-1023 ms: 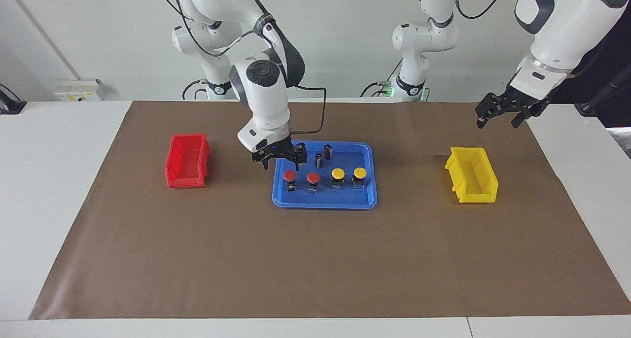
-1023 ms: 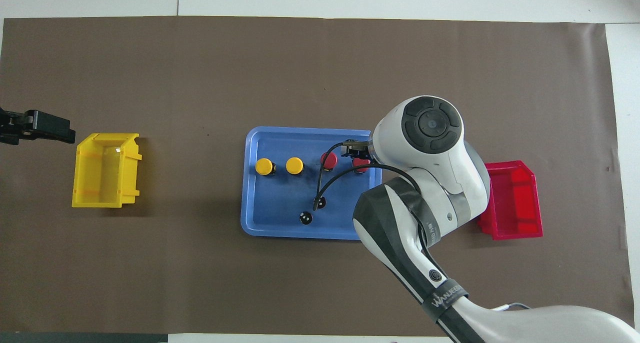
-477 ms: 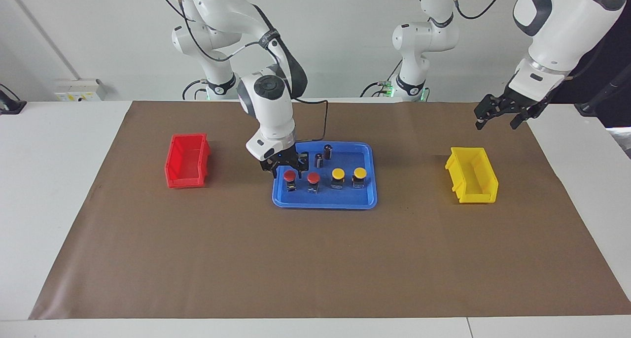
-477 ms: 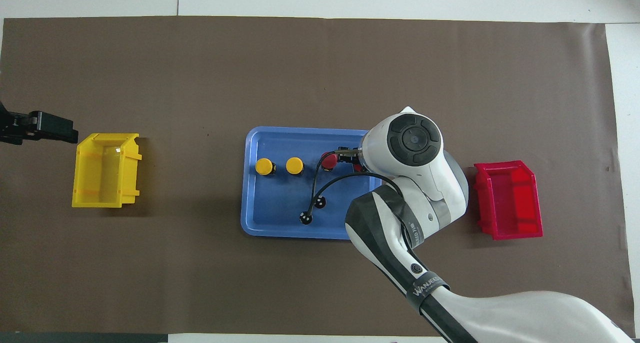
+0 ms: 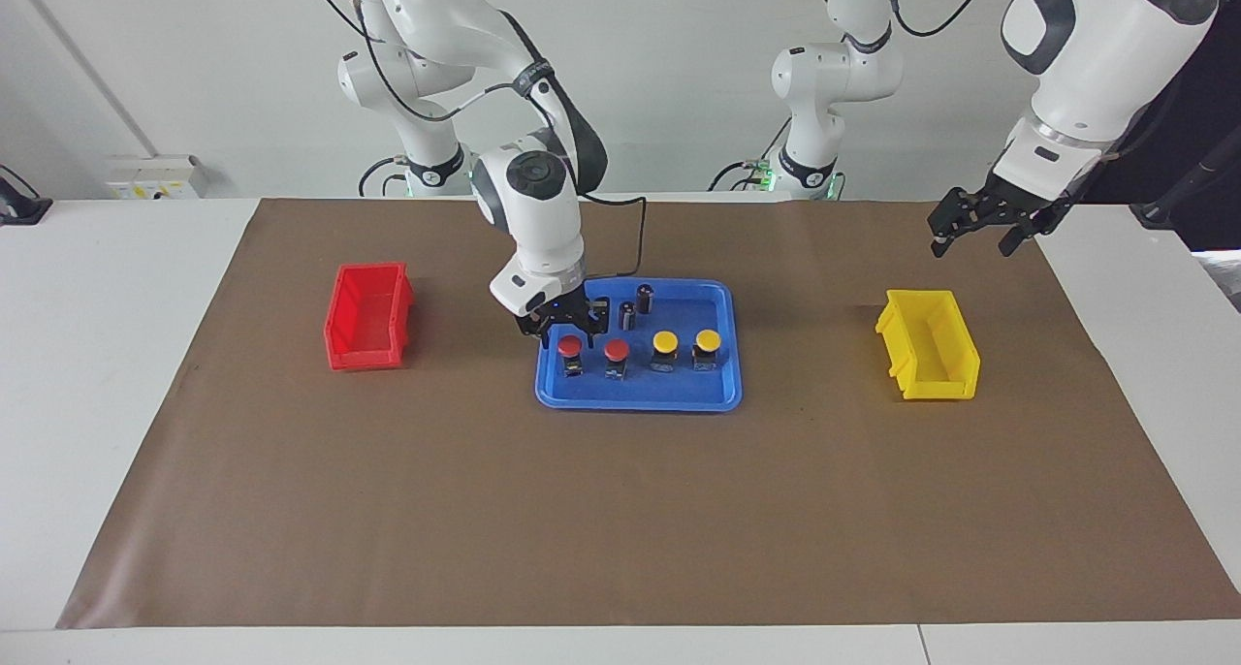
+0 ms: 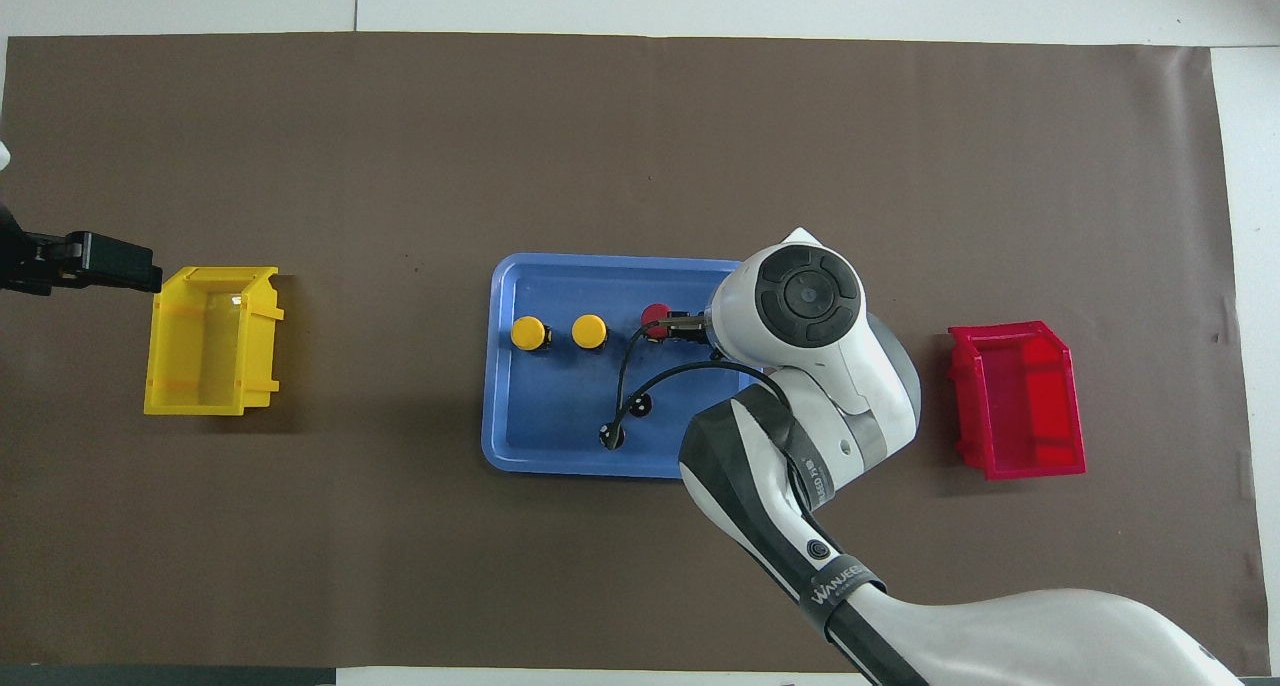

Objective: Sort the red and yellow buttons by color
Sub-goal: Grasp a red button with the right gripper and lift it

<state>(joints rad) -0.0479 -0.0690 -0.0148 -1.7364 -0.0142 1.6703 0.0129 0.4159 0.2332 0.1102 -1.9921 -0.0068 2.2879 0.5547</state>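
Four buttons stand in a row in the blue tray (image 5: 640, 395): two red buttons (image 5: 570, 346) (image 5: 617, 350) toward the right arm's end, two yellow buttons (image 5: 665, 341) (image 5: 708, 339) beside them. My right gripper (image 5: 564, 332) is open, low over the end red button, one finger on each side of its cap. In the overhead view the right wrist hides that button; the other red one (image 6: 655, 316) and both yellow ones (image 6: 528, 333) (image 6: 589, 331) show. My left gripper (image 5: 972, 242) is open and empty, raised beside the yellow bin (image 5: 929, 345).
Two dark upright cylinders (image 5: 627, 315) (image 5: 645, 297) stand in the tray, nearer to the robots than the buttons. A red bin (image 5: 368, 316) sits on the brown mat at the right arm's end, the yellow bin (image 6: 205, 341) at the left arm's end.
My right gripper has come down over the end red button, moving only a little sideways. My left gripper has shifted only slightly.
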